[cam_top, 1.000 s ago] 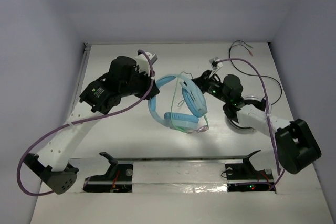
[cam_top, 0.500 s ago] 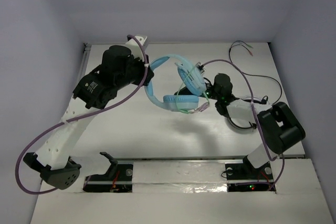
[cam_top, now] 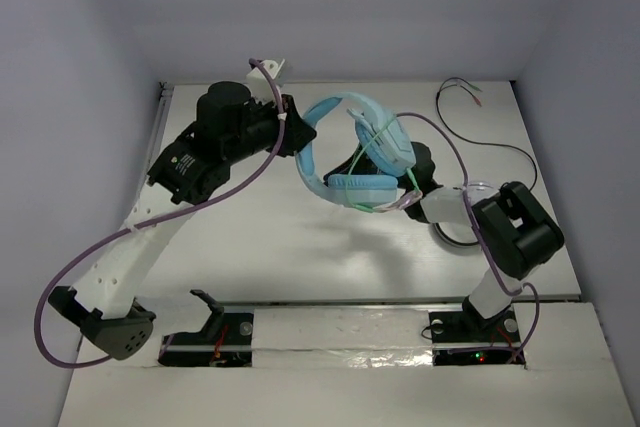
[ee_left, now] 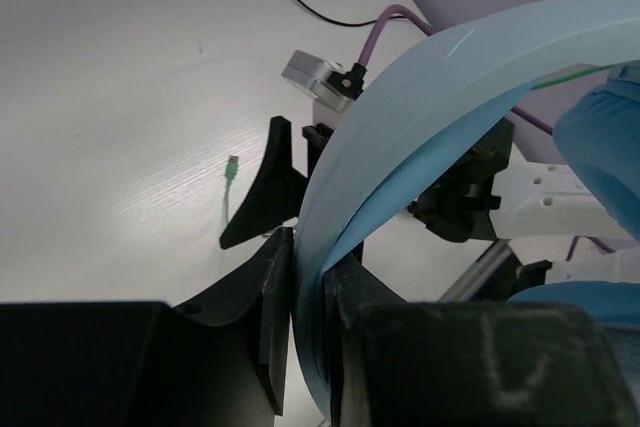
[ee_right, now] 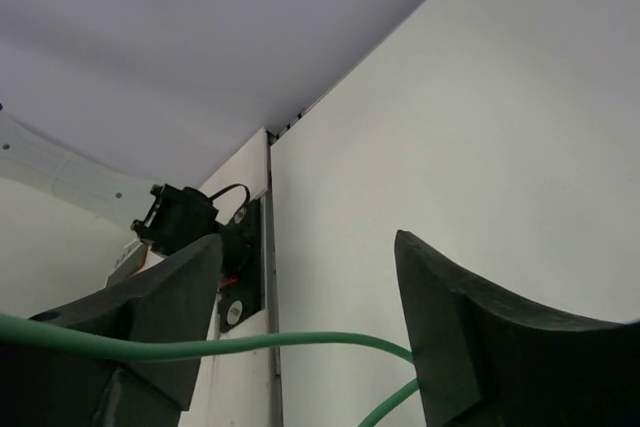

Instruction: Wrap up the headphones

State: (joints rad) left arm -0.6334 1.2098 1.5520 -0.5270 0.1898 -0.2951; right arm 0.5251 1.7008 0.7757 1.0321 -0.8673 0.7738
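- The right gripper has just opened wide, freeing the cable that crosses its gap.
- The left gripper clamps the headphones by the headband; regrasping for another turn seems next.

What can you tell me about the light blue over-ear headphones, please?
The light blue over-ear headphones look like plastic, with two padded oval ear cups and an arched headband. They are held above the table, headband clamped in the shut left tool. Their thin pale green cable drapes over the cups and passes between the fingers of the open right tool.
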